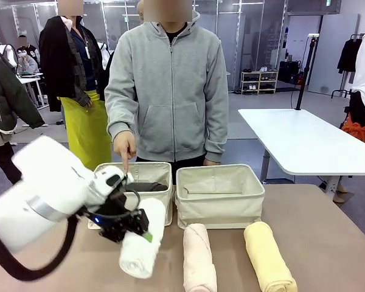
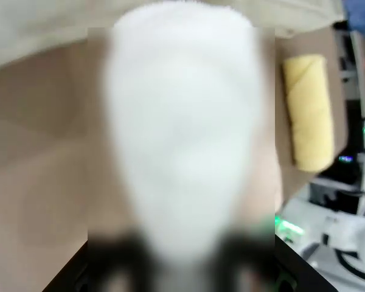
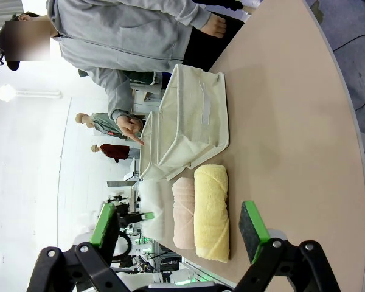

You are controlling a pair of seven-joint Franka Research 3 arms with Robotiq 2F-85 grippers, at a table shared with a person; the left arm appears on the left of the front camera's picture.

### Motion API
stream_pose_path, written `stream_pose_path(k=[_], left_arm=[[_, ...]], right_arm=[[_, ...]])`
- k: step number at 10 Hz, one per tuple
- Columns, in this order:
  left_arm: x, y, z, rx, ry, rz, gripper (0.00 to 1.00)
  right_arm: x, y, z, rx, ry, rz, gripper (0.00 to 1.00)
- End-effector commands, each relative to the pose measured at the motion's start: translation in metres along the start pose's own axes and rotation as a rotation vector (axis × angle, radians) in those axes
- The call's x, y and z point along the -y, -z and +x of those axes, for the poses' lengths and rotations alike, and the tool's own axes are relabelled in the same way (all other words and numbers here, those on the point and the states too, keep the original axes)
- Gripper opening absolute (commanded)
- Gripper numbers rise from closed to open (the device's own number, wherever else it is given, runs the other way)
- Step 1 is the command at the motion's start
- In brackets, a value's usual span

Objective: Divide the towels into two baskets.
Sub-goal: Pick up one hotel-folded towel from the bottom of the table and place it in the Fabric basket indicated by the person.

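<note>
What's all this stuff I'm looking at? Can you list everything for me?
left basket: one, cream, far side of table
right basket: one, cream, beside it
dark grey towel: one, inside left basket
white towel: one, gripped in front of left basket
pink towel: one, on table before right basket
yellow towel: one, right of pink
table: one, brown
person's hand: pointing into left basket
left fingers: black, shut on white towel
right fingers: green-padded, open, empty
</note>
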State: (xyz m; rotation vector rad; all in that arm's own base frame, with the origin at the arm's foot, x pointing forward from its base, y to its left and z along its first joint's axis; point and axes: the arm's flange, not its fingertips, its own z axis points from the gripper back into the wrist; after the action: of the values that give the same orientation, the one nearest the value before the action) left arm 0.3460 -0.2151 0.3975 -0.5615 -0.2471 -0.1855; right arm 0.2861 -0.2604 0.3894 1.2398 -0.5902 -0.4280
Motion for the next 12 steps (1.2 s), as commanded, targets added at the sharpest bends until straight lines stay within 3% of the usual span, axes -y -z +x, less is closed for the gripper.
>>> stream_pose_path(k=[1, 4, 6, 8, 9, 10, 11, 12], left_arm=[[-0.02, -0.09, -0.062, -0.028, 0.139, 0.031, 0.3], [-0.033, -0.121, -0.048, -0.143, 0.566, 0.097, 0.3], [-0.037, -0.128, -0.047, -0.14, 0.76, 0.106, 0.3], [-0.036, -0.128, -0.054, -0.058, 0.816, 0.163, 0.3], [-0.038, -0.129, -0.06, -0.016, 0.688, 0.142, 0.3], [-0.023, -0.143, -0.019, -0.141, 0.799, 0.148, 0.3], [-0.023, -0.143, -0.019, -0.141, 0.799, 0.148, 0.3], [-0.024, -0.147, -0.016, -0.097, 0.777, 0.146, 0.37]], right_arm=[[-0.002, -0.001, -0.001, 0.007, -0.005, 0.01, 1.0], [-0.002, -0.001, -0.001, 0.007, -0.005, 0.01, 1.0], [-0.002, -0.001, -0.001, 0.007, -0.005, 0.01, 1.0], [-0.002, -0.001, -0.001, 0.007, -0.005, 0.01, 1.0], [-0.002, -0.001, -0.001, 0.007, -0.005, 0.01, 1.0], [-0.002, -0.001, -0.001, 0.007, -0.005, 0.01, 1.0], [-0.002, -0.001, -0.001, 0.007, -0.005, 0.01, 1.0], [-0.002, -0.001, -0.001, 0.007, -0.005, 0.01, 1.0]])
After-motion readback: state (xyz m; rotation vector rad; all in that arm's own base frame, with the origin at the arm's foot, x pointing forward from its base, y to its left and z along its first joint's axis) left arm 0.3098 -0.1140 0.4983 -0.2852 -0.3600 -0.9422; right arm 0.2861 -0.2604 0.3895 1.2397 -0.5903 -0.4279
